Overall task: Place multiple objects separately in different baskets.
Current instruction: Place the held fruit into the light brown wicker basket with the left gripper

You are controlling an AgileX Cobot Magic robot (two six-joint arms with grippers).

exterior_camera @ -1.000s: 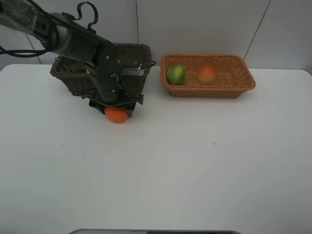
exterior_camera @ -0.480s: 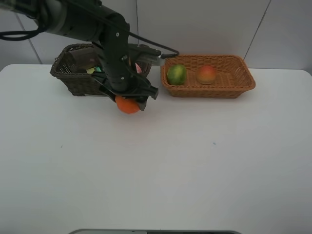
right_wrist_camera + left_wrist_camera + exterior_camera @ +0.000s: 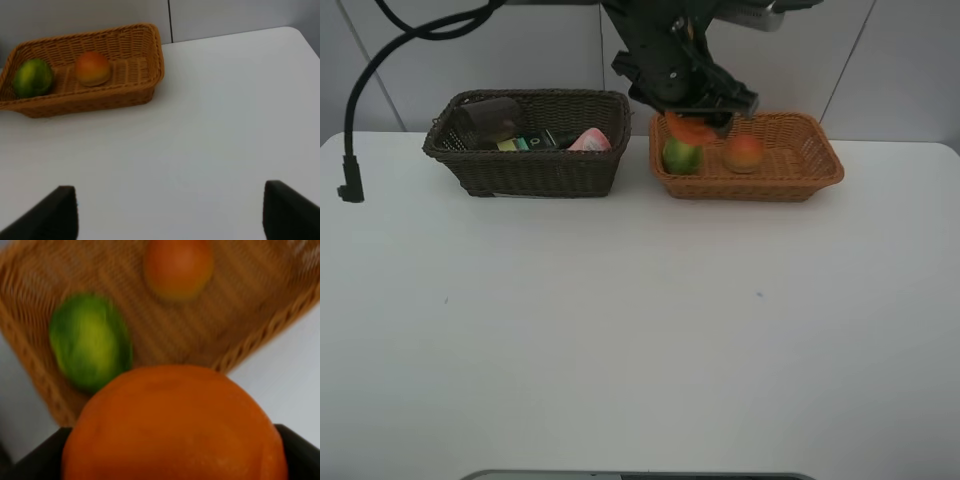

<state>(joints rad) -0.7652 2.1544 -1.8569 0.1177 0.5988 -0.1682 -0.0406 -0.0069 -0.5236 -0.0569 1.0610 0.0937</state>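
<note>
orange [image 3: 690, 128] in left jaws, above tan basket [image 3: 820, 172] near rim.

Bright, even light with soft shadows; the round orange fruit [image 3: 175, 425] in the left pincer [image 3: 695, 118] is motion-blurred.
</note>
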